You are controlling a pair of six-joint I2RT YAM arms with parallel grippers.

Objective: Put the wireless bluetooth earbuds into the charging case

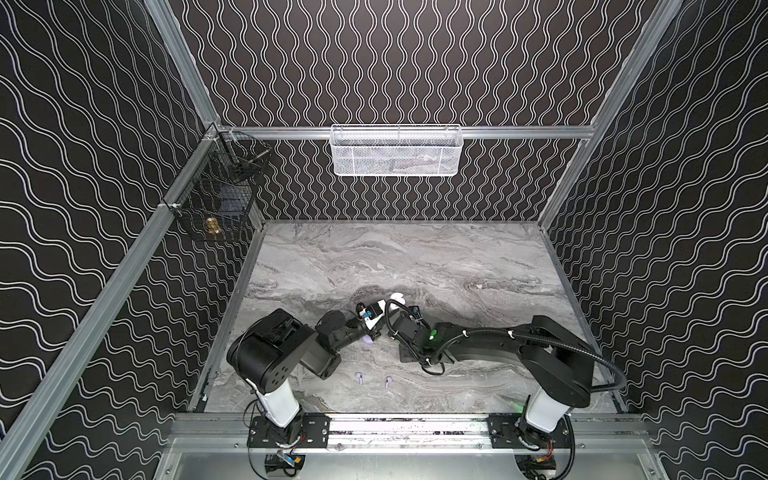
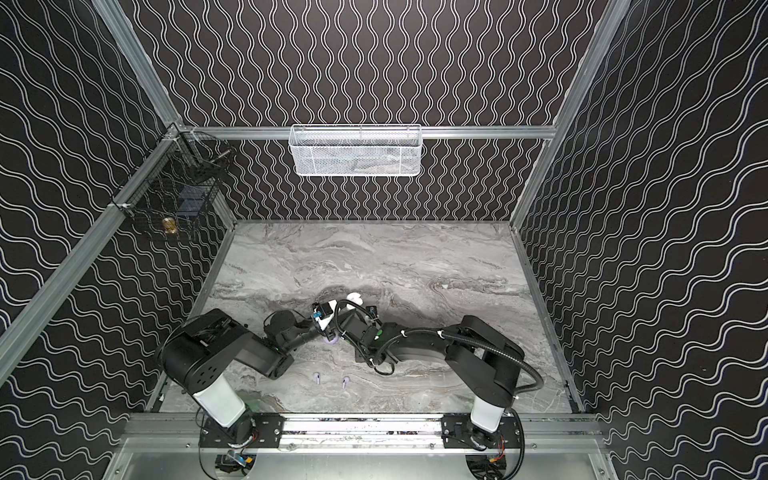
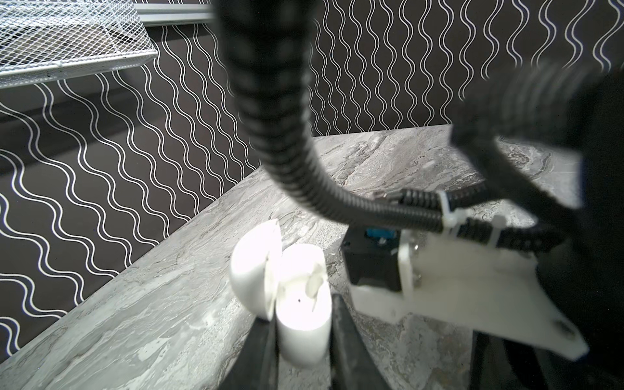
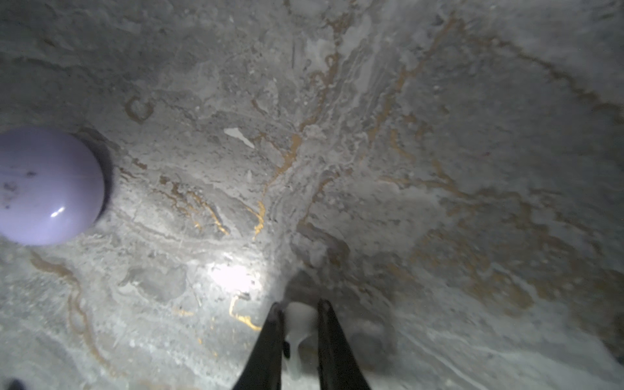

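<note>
- A grey marbled surface (image 1: 415,257) lies under me, veined in darker grey.
- A white mesh basket (image 1: 395,151) hangs on the back wall's rail.
- A black wire basket (image 1: 216,195) hangs near my far left corner, with a small brass thing (image 1: 213,225) inside.
- Black walls (image 1: 395,62) with white wavy lines stand on three sides.

Two black arms (image 1: 490,351), white lower links (image 1: 279,401); ribbed black conduit (image 3: 297,182) (white zip-ties (image 3: 449,211)).
</note>
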